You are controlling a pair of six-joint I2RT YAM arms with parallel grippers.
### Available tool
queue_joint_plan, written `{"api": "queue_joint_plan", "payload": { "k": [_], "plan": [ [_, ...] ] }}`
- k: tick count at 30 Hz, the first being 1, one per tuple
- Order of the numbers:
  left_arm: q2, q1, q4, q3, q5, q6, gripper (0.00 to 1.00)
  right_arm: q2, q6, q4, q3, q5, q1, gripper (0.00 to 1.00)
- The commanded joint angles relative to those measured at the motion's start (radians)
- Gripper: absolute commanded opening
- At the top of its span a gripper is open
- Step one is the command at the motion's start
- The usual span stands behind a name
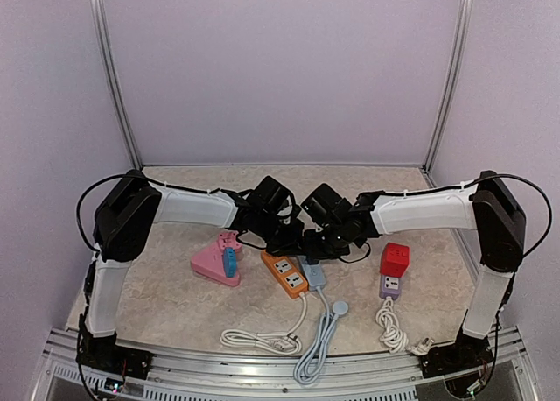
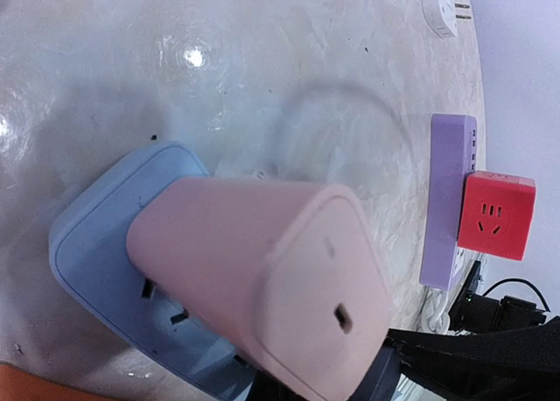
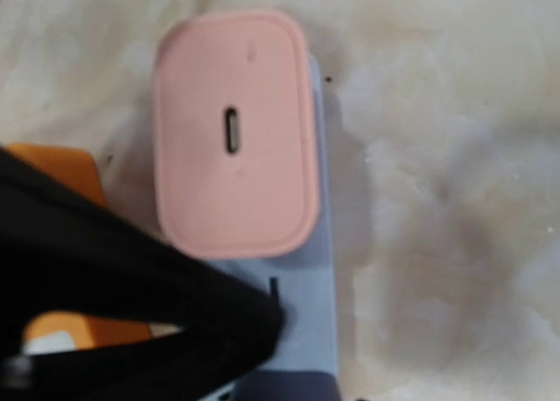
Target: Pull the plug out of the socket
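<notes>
Plug [image 3: 234, 130] (pink, one port on top) seated in the blue power strip [image 2: 87, 243] near the worktop's middle; best pulled straight along the pins, strip pinned flat. Left gripper [image 1: 282, 235] and right gripper [image 1: 325, 240] meet over it, the left one shut, but the right one's opening and any hold it has cannot be told.

On my left wrist feed the pink plug [image 2: 262, 278] reads as smooth matt plastic with no glare on it. The blue-grey socket strip [image 2: 87, 252] under it is smooth plastic too, with a faint sheen. The table top [image 2: 367, 112] has a marbled stone look and is glossy (a lamp glints off it). The red cube adapter [image 2: 495, 214] and the purple strip [image 2: 448, 182] look like matt plastic. From above, the rail [image 1: 192, 366] is ribbed bare metal.
</notes>
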Motion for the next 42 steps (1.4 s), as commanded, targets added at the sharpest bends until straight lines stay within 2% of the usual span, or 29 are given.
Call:
{"api": "queue_joint_plan", "payload": {
  "k": [1,12,21,32,42],
  "plan": [
    [0.052,-0.006,-0.028,0.008,-0.005,-0.001,0.00,-0.023,0.026,0.020,0.011,-0.022,0.001,0.00],
    [0.061,-0.003,-0.072,-0.102,-0.036,-0.050,0.00,-0.010,0.017,-0.073,0.098,0.114,0.000,0.00],
    [0.080,-0.004,-0.083,-0.137,-0.055,-0.081,0.00,-0.050,0.008,-0.048,0.109,0.076,-0.013,0.00],
    [0.110,-0.015,-0.104,-0.152,-0.072,-0.098,0.00,-0.038,-0.027,-0.100,0.156,-0.011,-0.059,0.00],
    [0.132,-0.014,-0.107,-0.148,-0.067,-0.109,0.00,-0.044,-0.018,-0.112,0.114,0.054,0.005,0.00]
  ]
}}
